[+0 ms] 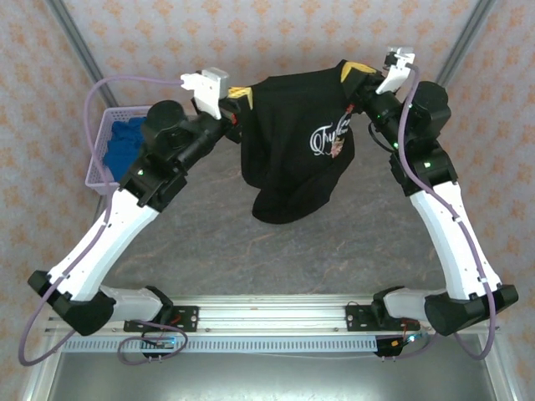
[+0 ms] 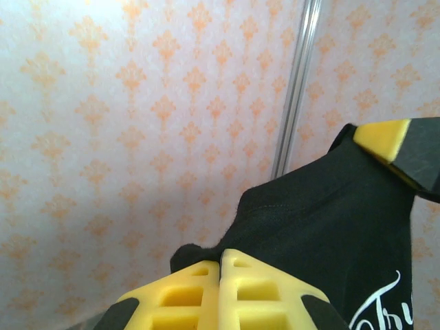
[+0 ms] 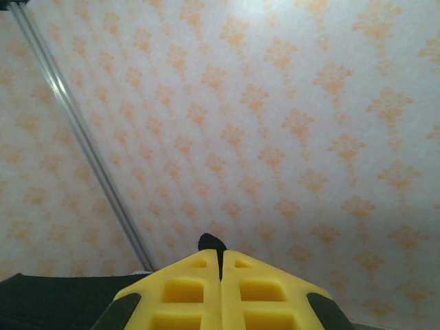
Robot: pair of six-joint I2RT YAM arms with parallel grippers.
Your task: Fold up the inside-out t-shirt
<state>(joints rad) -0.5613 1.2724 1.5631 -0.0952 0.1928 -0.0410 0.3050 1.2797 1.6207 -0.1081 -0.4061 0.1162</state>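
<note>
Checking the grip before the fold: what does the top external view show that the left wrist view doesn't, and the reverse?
Top external adds the whole t-shirt hanging between both raised arms over the table, plus a purple basket holding a blue cloth at the left. Left wrist adds a close look at the left jaws: yellow pads pressed together on a black fabric edge. Both show the shirt, part of its white lettering and the patterned wall.
</note>
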